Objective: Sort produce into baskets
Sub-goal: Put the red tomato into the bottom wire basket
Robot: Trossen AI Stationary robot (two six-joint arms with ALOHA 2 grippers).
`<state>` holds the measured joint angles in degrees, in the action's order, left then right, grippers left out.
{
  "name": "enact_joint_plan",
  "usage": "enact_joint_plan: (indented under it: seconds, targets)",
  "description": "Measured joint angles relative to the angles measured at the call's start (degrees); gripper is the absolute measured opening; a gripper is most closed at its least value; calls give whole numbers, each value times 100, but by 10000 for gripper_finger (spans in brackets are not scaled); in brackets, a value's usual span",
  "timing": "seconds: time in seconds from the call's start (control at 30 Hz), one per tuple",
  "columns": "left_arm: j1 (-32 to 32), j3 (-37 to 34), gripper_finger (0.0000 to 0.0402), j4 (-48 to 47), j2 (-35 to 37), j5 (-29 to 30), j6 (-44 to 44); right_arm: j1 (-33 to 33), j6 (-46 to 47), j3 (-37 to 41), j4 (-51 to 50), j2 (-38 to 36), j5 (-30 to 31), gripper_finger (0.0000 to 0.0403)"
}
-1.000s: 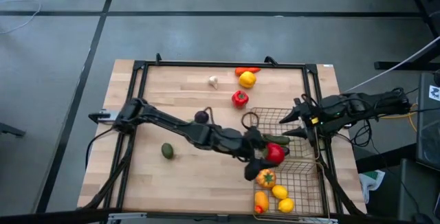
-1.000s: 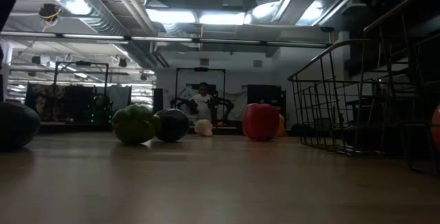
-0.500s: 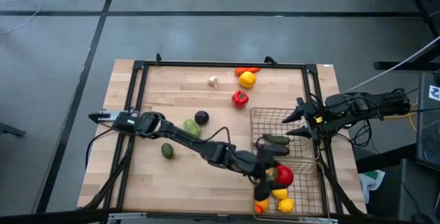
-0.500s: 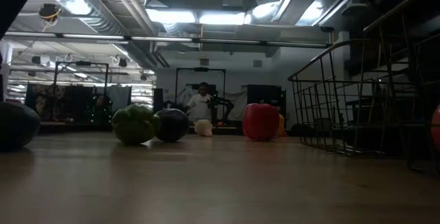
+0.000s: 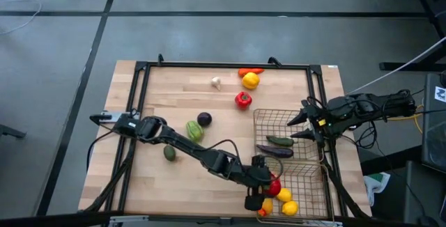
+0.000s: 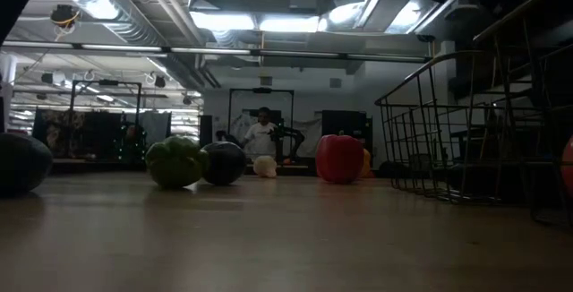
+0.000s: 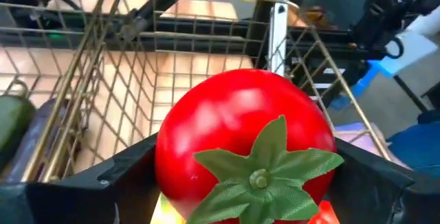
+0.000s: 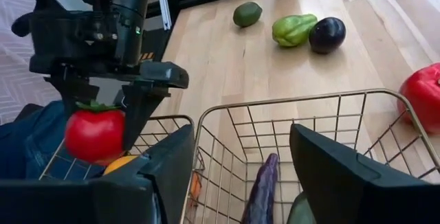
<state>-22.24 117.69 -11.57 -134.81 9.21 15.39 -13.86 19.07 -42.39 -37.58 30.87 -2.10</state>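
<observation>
My left gripper [image 5: 267,186] is shut on a red tomato [image 7: 240,141] with a green calyx, over the near one of the two wire baskets [image 5: 306,175] at the table's right. It also shows in the right wrist view [image 8: 95,136]. In the baskets lie a purple eggplant [image 5: 275,151], a green piece [image 5: 280,141], yellow lemons [image 5: 286,200] and an orange piece [image 5: 264,207]. My right gripper [image 5: 297,124] is open and empty above the far basket's right rim. The two baskets stand side by side. My left gripper pinches the tomato's two opposite sides [image 7: 168,162] between its two fingers [image 8: 148,110]. The fingers come from above on a slant, more sideways than down. The tomato sits upright, calyx up, just above the orange and yellow pieces [image 8: 118,162] in the near basket; whether it touches them I cannot tell.
On the bare wood lie white garlic [image 5: 216,83], a yellow pepper [image 5: 250,81], an orange-red piece [image 5: 251,72], a red pepper [image 5: 242,100], a dark purple round piece [image 5: 204,119], a green pepper [image 5: 194,130] and an avocado [image 5: 169,152]. A black frame [image 5: 223,65] rims the table.
My left gripper has gone toward the table's near edge with the tomato, from the middle of the two baskets to the near one, staying shut on it. It now covers the orange piece that showed there. My right gripper has kept still.
</observation>
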Motion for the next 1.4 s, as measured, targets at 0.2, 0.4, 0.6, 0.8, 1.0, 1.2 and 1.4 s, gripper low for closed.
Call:
enact_joint_plan:
  seconds: [0.2, 0.4, 0.6, 0.8, 1.0, 1.2, 1.4]
  targets:
    - [15, 1, 331, 169, -269, 9, 247, -3, 83, 2, 86, 87, -313, 237]
    - [-36, -9, 331, 317, -367, 10, 12, -8, 168, 2, 127, 385, -670, 237]
    - [-33, -9, 331, 450, -371, 13, -209, -5, 164, 2, 125, 745, -648, 237]
    - [0, -9, 331, 487, -371, 11, -50, -5, 162, 4, 116, 887, -650, 237]
    - [39, -9, 331, 436, -371, 17, 112, -5, 160, 4, 110, 928, -650, 237]
    - [63, -9, 331, 450, -371, 17, 110, -1, 160, 4, 98, 925, -650, 237]
    - [59, -9, 331, 448, -371, 16, 62, -1, 160, 4, 98, 927, -650, 237]
